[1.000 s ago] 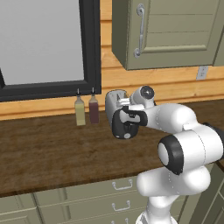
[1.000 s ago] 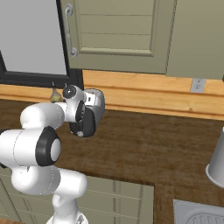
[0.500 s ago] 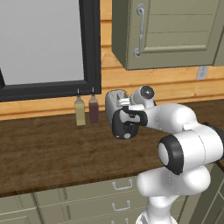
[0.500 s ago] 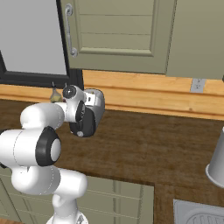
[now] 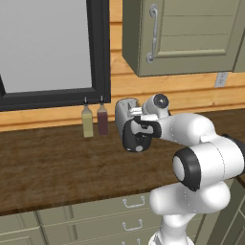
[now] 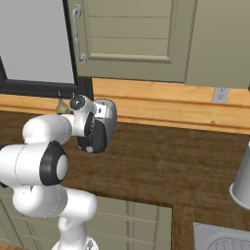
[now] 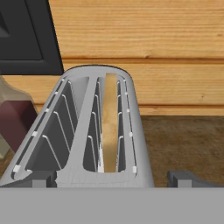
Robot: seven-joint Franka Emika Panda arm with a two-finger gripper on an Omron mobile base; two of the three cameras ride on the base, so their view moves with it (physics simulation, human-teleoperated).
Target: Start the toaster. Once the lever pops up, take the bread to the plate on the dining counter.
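One bread [image 7: 110,127] slice in toaster's [image 7: 83,131] two slots.

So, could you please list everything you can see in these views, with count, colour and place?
toaster: one, silver with a black end face, at the back of the counter by the wall.
bread: one slice, tan, standing in the toaster's right slot in the hand view.
bottles: two, one olive and one dark red, to the left of the toaster.
counter: one, dark brown wood, with handled drawers below.
wall cabinet: grey-green, above the counter.
window: one, black frame, behind the bottles.
outlet: one, pale, on the wood wall.
grey container: one, at the counter's right edge.
gripper: one, dark, at the toaster's black end.
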